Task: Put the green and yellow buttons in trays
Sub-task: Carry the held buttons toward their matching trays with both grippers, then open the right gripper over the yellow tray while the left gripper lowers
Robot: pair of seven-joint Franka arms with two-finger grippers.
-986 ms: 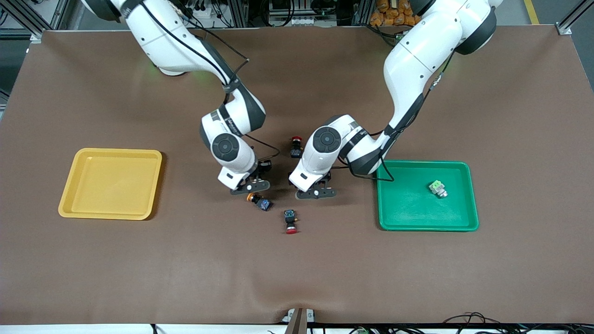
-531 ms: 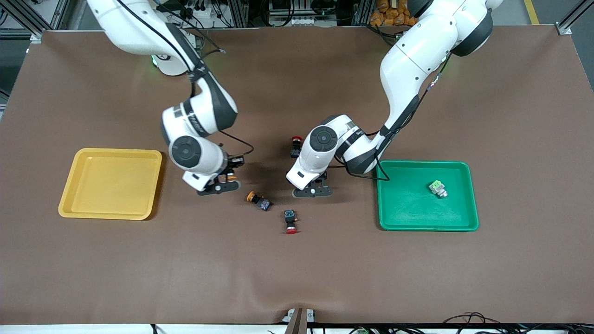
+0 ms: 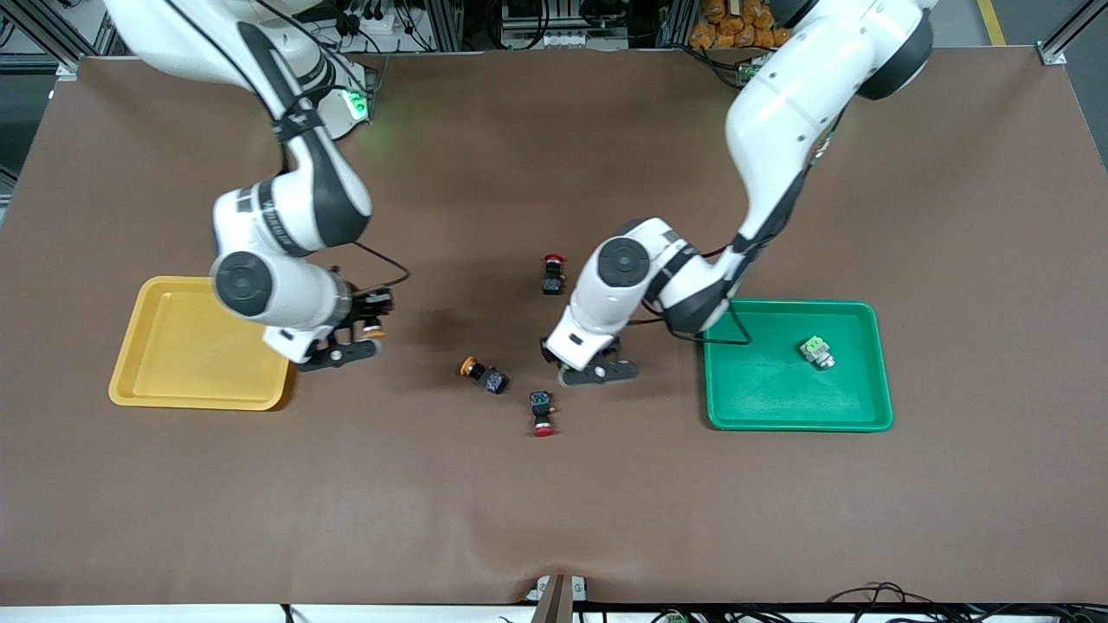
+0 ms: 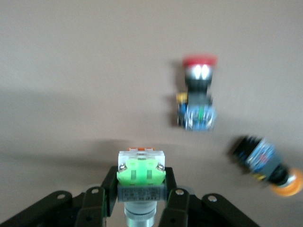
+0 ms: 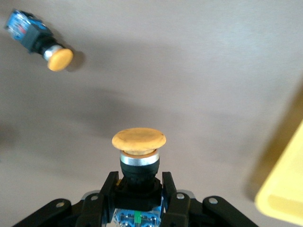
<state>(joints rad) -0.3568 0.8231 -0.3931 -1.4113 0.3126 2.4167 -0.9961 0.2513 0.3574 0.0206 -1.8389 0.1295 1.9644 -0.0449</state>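
Observation:
My right gripper [image 3: 344,350] [image 5: 138,188] is shut on a yellow button [image 5: 138,144] [image 3: 374,329] by its black body, over the mat just beside the yellow tray [image 3: 173,346] [image 5: 284,189]. My left gripper [image 3: 597,370] [image 4: 141,191] is shut on a green button [image 4: 141,171], low over the mat between the loose buttons and the green tray [image 3: 762,389]. A second green button [image 3: 815,350] lies in the green tray. Another yellow button [image 3: 483,375] [image 4: 270,165] [image 5: 40,42] lies on its side mid-table.
Two red-capped switches lie on the brown mat: one red switch [image 3: 542,411] [image 4: 198,94] close to the loose yellow button, the other red switch [image 3: 552,272] farther from the front camera, by the left arm's wrist.
The right arm has carried its yellow button from mid-table to the yellow tray's edge. The left gripper has shut on the green button and shifted slightly toward the front camera.

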